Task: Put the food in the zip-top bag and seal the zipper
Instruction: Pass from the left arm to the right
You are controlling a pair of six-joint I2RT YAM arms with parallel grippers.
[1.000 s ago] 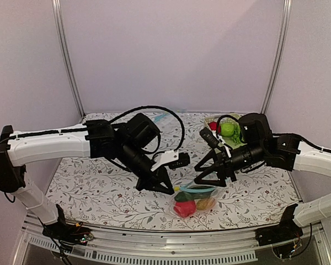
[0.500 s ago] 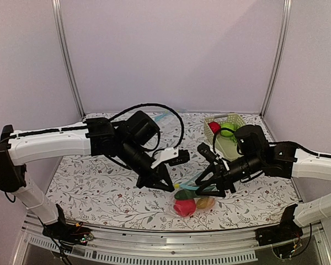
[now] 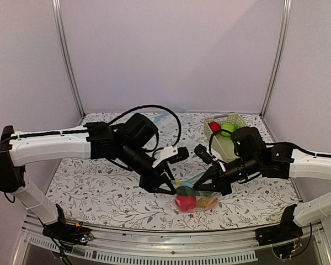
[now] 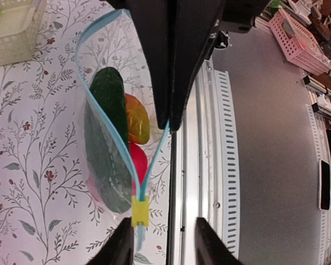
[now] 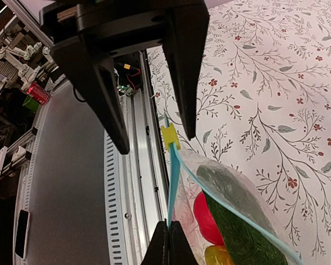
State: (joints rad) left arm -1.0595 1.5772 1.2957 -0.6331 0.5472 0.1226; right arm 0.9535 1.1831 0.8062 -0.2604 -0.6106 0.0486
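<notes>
Near the front edge of the table (image 3: 99, 182), between the two arms: the bag (image 3: 205, 203). Inside it, packed close together: cucumber (image 4: 110, 105), orange piece (image 4: 137, 118), red fruit (image 4: 138, 163), all seen through the clear plastic.

Pinched shut with the right jaws on the zipper (image 5: 171, 187), on one lip partway along from the slider (image 4: 139, 212), a small yellow tab.

Standing apart at the left jaws, nothing clamped; slider in the gap, just beside one finger (image 5: 187, 72). Touching it or not: cannot tell.

Gaping in a wide loop from the slider past the right jaws' pinch, so unsealed along most of the mouth. Joined only at the slider's end.

At the back right of the table: a pale basket (image 3: 235, 118), with a green apple (image 3: 227, 128) and something red in it, well apart from the bag.
</notes>
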